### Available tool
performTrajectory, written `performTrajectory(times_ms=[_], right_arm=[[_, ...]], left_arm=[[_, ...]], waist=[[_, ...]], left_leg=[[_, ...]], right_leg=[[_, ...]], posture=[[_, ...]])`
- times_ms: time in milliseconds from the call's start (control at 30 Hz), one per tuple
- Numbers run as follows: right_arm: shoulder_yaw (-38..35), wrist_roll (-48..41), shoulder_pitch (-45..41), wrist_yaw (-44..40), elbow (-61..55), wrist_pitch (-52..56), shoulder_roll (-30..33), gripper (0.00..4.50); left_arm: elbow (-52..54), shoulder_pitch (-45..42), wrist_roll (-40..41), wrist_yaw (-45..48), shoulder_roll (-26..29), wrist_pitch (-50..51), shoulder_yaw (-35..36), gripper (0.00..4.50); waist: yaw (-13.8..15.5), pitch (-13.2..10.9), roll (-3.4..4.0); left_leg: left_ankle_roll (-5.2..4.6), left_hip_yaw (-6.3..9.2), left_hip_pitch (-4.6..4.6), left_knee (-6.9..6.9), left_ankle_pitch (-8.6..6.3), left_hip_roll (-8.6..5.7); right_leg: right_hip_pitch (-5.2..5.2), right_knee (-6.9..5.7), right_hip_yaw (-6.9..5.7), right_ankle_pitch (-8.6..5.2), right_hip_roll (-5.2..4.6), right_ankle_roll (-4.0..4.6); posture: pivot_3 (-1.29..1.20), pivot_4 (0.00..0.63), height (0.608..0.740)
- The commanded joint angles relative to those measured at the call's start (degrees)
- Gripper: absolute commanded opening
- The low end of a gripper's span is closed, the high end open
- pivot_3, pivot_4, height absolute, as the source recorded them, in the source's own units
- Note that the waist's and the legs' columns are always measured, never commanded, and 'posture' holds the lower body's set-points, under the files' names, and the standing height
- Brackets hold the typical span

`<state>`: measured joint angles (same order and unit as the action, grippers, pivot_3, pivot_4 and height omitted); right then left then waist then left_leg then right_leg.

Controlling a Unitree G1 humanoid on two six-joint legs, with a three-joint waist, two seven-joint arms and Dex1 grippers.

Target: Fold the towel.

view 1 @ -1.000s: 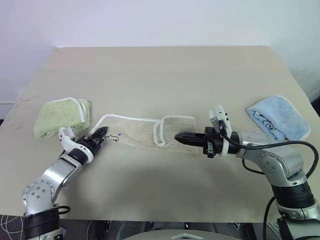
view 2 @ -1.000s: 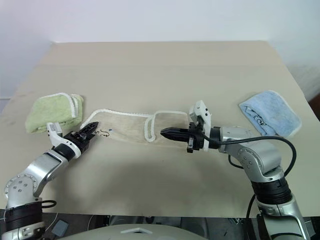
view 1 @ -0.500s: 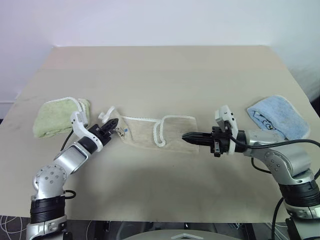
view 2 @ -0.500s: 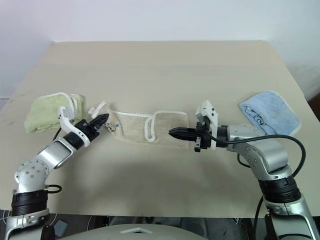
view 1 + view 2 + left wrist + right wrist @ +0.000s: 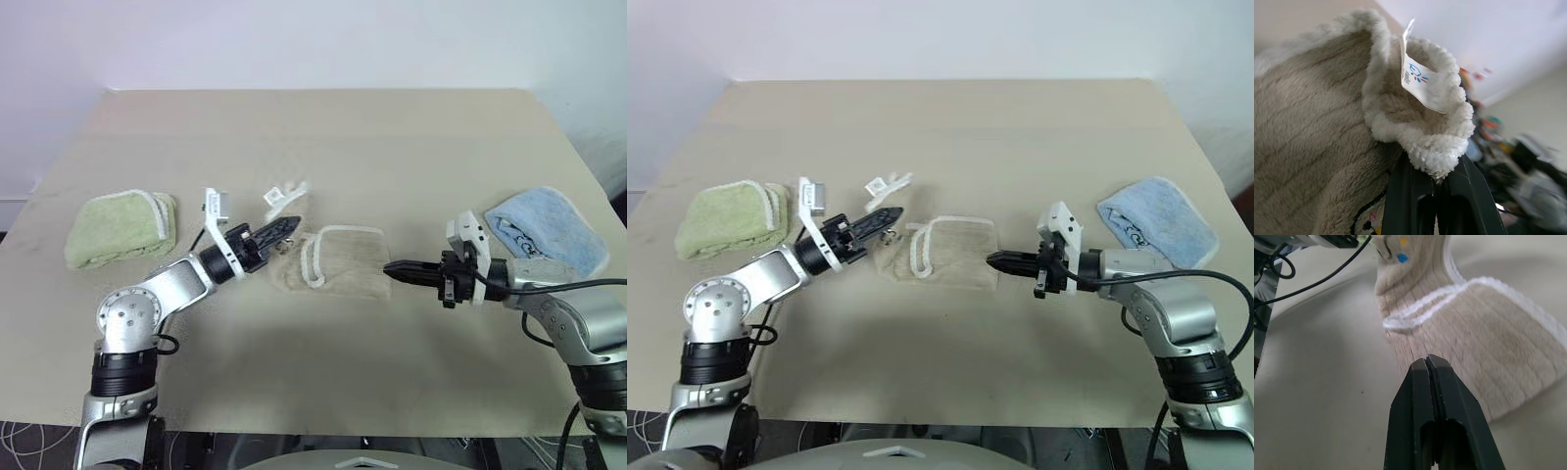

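Two grippers: left gripper (image 5: 291,226) pinches the beige towel's (image 5: 348,264) white-edged corner, now lifted and carried rightward from the green towel (image 5: 120,227) toward the folded end; right gripper (image 5: 395,271), fingers pressed together and empty, has withdrawn just off the beige towel's right edge. Three towels lie on one table (image 5: 323,147): green, beige, blue towel (image 5: 545,229).
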<state>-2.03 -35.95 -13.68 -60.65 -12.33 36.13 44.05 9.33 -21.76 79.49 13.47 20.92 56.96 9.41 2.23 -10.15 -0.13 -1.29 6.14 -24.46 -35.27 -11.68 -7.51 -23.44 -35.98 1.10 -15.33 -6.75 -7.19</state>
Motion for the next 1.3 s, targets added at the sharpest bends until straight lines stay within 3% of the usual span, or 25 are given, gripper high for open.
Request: performTrajectory(times_ms=[33,500,1167,1300], right_arm=[[-2.5,-0.2,0.7,-0.3,-1.4,-1.1,0.9,0.00],[-4.5,-0.7,2.6,0.6,-3.3,-0.2,0.6,0.00],[-4.3,2.6,3.4,-0.3,-1.1,-3.3,1.1,0.00],[-4.3,2.6,3.4,-0.1,-1.4,-3.2,0.9,0.00]], left_arm=[[0.2,-1.9,-1.7,2.8,-1.2,0.4,-2.6,0.06],[-6.9,-6.7,-17.3,10.2,-6.6,-1.4,-11.0,0.06],[-7.9,-8.0,-25.7,16.7,-12.1,0.1,-13.3,0.06],[-9.3,-8.9,-28.0,18.1,-12.6,-0.3,-14.3,0.99]], waist=[[0.0,0.0,0.00],[0.1,0.0,-0.03],[0.1,0.0,-0.03],[0.0,0.0,-0.03]], left_leg=[[0.00,0.00,0.00,-0.01,0.00,0.00],[0.01,-0.01,0.00,-0.04,0.01,0.00],[-0.01,-0.01,0.00,-0.14,0.03,0.00],[0.00,-0.01,0.00,-0.20,0.03,-0.01]], right_leg=[[0.00,0.00,0.00,0.00,0.00,0.00],[0.04,-0.01,-0.01,0.00,0.00,0.00],[0.08,-0.04,-0.06,0.01,0.02,-0.02],[0.10,-0.06,-0.08,0.01,0.04,-0.02]], posture=[[0.00,0.150,0.728],[0.00,0.150,0.728],[0.00,0.150,0.728],[0.00,0.150,0.728]])
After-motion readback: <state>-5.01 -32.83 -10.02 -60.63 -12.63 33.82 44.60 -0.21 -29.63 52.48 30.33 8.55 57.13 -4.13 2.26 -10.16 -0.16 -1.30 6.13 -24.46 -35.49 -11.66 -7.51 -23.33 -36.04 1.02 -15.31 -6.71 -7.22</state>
